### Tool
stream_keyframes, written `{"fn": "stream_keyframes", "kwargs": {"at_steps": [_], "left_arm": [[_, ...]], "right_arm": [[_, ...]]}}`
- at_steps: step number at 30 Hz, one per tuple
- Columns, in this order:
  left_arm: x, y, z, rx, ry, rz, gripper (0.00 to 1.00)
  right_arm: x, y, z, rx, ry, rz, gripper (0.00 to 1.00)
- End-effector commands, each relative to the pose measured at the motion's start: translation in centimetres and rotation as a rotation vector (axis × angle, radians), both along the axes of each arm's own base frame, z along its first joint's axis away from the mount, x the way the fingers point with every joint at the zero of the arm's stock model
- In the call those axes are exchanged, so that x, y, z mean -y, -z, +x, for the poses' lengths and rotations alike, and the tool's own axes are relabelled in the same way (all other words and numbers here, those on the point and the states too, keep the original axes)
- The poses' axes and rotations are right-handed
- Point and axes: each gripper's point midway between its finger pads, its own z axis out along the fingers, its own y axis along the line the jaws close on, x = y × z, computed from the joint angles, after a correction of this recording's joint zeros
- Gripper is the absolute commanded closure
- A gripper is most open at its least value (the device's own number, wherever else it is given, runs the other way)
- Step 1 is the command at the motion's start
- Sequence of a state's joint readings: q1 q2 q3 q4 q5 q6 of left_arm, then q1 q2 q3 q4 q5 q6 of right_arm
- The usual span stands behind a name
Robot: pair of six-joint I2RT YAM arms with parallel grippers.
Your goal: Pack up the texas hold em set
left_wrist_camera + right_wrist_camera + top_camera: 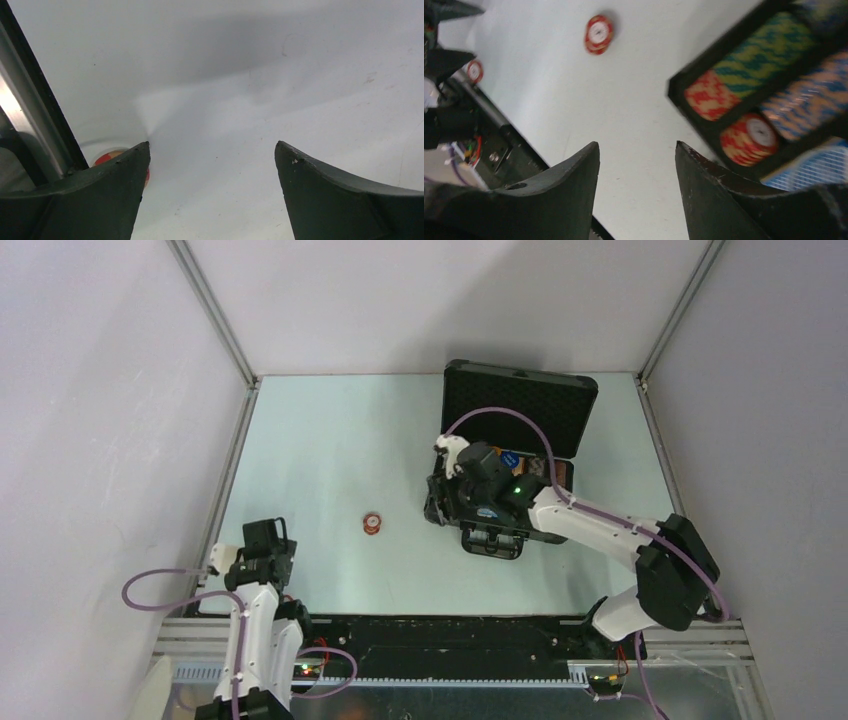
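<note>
— Starting at the near edge: the left gripper [212, 145] hangs low over the table [330, 440] by the near-left corner. Its fingers are spread wide, with bare surface between them and nothing gripped.
— Anything beside it?
— One red-and-white chip; call it the near chip [104, 158]. It lies flat on the table at the tip of the finger on the left of the wrist view, partly hidden behind it. Can't tell whether they touch. A metal rail [27, 125] runs along that side.
— Next out?
— Two loose chips [372, 524], same red and white, lie overlapping on the open middle of the table. They are well apart from both grippers and left of the case.
— And the right arm?
— Reached forward and across. The right gripper [637, 145] is at the case's left side, over bare table just beside the case wall. Fingers apart, not as wide as the left pair, nothing between them.
— The case itself?
— The black case [495, 543] sits right of centre, open, mostly under the right arm in the top view. The chip rows [764, 50] lie on edge in their slots: green-yellow, red-yellow, orange-blue, all blurred in the right wrist view. A red stack [751, 136] shows a white-centred face at the end of one slot.
— Farthest?
— The lid [520, 405] stands up at the back of the case, its dimpled foam lining facing the arms.
</note>
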State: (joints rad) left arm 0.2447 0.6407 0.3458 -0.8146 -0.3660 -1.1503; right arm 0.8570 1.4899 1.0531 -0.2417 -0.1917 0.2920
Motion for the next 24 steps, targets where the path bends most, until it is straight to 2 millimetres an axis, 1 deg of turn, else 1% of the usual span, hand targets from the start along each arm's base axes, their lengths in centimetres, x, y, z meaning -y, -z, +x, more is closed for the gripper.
{"fn": "stream_keyframes", "kwargs": {"at_steps": [1,2,3,4,5,6,7,8,9,10,11,12,13,14,15,16,17,18,19,20,21,22,23,24], "left_arm": [[0.1,-1.2,0.4,0.024,0.025,-0.004,0.01],[0.3,-1.4,0.6,0.034,0.032,-0.011,0.01],[0.3,-2.0,1.0,0.051,0.042,-0.008,0.01],[0.4,-2.3,1.1,0.059,0.05,-0.009,0.01],[0.3,-3.0,1.5,0.073,0.064,0.001,0.01],[0.2,-3.4,1.7,0.08,0.072,0.009,0.01],[0.0,-4.3,2.1,0.092,0.089,0.026,0.01],[-0.1,-4.7,2.2,0.095,0.101,0.033,0.01],[-0.2,-5.6,2.6,0.102,0.12,0.049,0.01],[-0.2,-5.8,2.6,0.091,0.138,0.057,0.01],[-0.3,-6.7,2.9,0.106,0.148,0.067,0.01],[-0.4,-7.3,3.1,0.107,0.162,0.077,0.01],[-0.4,-7.6,3.1,0.109,0.17,0.082,0.01],[-0.5,-8.2,3.3,0.113,0.181,0.093,0.01],[-0.6,-8.5,3.3,0.115,0.187,0.099,0.0],[-0.7,-9.1,3.5,0.121,0.199,0.111,0.0],[-0.7,-9.3,3.6,0.122,0.205,0.116,0.0],[-0.8,-9.8,3.7,0.123,0.22,0.127,0.0],[-0.8,-10.0,3.8,0.121,0.228,0.131,0.0],[-0.8,-10.5,4.1,0.118,0.244,0.138,0.0],[-0.9,-10.6,4.1,0.114,0.251,0.14,0.0],[-0.9,-10.9,4.3,0.11,0.264,0.146,0.0],[-0.9,-11.0,4.3,0.105,0.269,0.147,0.0],[-1.0,-11.4,4.5,0.109,0.278,0.154,0.0]], "right_arm": [[4.1,-5.0,3.4,0.146,0.202,0.021,0.36],[5.1,-5.5,3.6,0.162,0.23,0.009,0.35],[6.7,-6.9,4.3,0.207,0.293,0.011,0.34],[8.1,-8.1,4.2,0.235,0.323,0.016,0.33],[10.2,-7.7,4.9,0.241,0.386,-0.018,0.33],[12.6,-8.2,5.3,0.256,0.456,-0.014,0.32],[14.1,-8.1,5.3,0.249,0.491,-0.021,0.32],[17.1,-8.0,5.5,0.244,0.575,-0.009,0.32],[18.6,-7.8,5.5,0.236,0.617,-0.004,0.31],[21.9,-7.7,5.6,0.245,0.707,0.005,0.31],[23.5,-7.5,5.5,0.259,0.749,0.0,0.31],[26.9,-7.1,5.3,0.288,0.847,-0.005,0.3],[28.6,-8.0,5.1,0.355,0.884,0.002,0.28],[31.4,-6.5,4.9,0.356,0.965,-0.034,0.27],[32.7,-7.3,4.7,0.418,0.996,-0.027,0.25],[34.6,-5.6,4.4,0.409,1.052,-0.052,0.25],[35.3,-6.5,4.4,0.474,1.06,-0.033,0.24],[36.2,-5.6,4.6,0.494,1.079,-0.03,0.24],[36.9,-5.8,4.5,0.529,1.101,-0.027,0.22],[37.6,-5.0,4.9,0.565,1.136,-0.024,0.21],[38.3,-3.0,4.7,0.559,1.172,-0.046,0.2],[38.6,-4.1,5.4,0.633,1.189,-0.009,0.2],[39.2,-1.8,5.2,0.612,1.224,-0.026,0.2],[39.5,-2.8,5.8,0.678,1.255,0.033,0.2]]}}
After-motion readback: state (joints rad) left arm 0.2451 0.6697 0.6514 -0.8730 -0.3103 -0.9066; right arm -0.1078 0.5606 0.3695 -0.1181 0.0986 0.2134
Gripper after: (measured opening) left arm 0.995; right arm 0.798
